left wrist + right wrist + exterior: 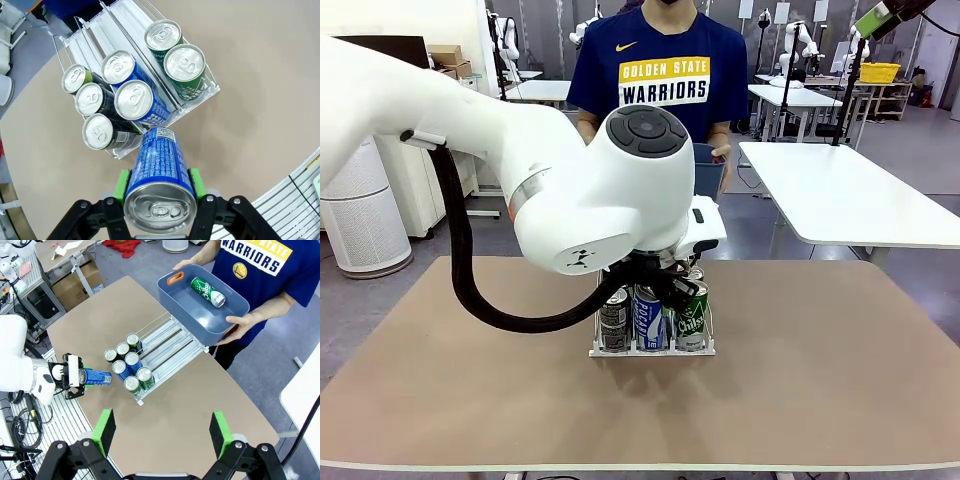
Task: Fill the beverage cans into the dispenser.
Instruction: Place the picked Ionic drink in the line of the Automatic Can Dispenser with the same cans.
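My left gripper (159, 186) is shut on a blue-and-white beverage can (159, 162), its green pads clamped on the can's two sides. The can lies tilted, its far end toward the front of the dispenser (212, 90). From the right wrist, that gripper (80, 376) and can (98, 376) hang just off the dispenser's front end (170, 342). Several cans stand at the front of the rack: dark (97, 131), blue (134, 100) and green (184, 62). In the front view the left arm covers most of the dispenser (650, 351). My right gripper (162, 432) is open, high above the table.
At the far end of the rack a person's hands hold a blue-grey bin (235, 302) with one green can (207, 291) lying in it. The rear halves of the lanes (172, 335) hold nothing. Bare brown tabletop (840, 350) surrounds the rack.
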`<move>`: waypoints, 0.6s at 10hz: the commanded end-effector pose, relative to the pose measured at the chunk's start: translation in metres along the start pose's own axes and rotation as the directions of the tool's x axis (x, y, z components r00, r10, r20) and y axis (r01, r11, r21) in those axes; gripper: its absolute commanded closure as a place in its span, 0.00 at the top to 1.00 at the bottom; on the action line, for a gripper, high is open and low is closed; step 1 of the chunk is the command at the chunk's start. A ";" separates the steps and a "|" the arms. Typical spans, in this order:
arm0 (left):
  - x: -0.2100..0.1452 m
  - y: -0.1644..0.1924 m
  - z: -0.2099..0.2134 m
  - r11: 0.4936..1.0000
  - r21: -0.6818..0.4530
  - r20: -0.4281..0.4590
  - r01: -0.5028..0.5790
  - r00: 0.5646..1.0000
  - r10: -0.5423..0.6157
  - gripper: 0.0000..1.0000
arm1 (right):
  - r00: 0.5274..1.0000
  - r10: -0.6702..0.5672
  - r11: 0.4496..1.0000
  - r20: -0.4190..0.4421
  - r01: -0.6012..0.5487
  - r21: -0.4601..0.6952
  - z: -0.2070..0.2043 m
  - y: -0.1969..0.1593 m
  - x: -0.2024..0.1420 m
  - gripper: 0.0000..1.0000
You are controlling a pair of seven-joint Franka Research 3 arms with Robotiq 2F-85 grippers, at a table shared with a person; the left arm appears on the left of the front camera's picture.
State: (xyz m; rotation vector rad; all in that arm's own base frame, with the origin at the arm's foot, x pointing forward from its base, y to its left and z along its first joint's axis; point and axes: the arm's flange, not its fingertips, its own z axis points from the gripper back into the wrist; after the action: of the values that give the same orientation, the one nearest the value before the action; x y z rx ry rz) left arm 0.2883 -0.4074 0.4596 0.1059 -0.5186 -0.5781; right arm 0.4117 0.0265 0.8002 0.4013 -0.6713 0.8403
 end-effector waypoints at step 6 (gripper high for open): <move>0.014 0.010 -0.050 0.999 -0.011 0.091 -0.035 0.995 0.036 0.57 | 1.000 0.001 1.000 0.001 -0.001 0.000 0.000 0.001 0.000 1.00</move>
State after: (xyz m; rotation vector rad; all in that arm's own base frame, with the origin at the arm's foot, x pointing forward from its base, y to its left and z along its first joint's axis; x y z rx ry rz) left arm 0.3129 -0.4076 0.4340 0.0705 -0.5376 -0.5673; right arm 0.4117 0.0265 0.8002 0.4013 -0.6713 0.8403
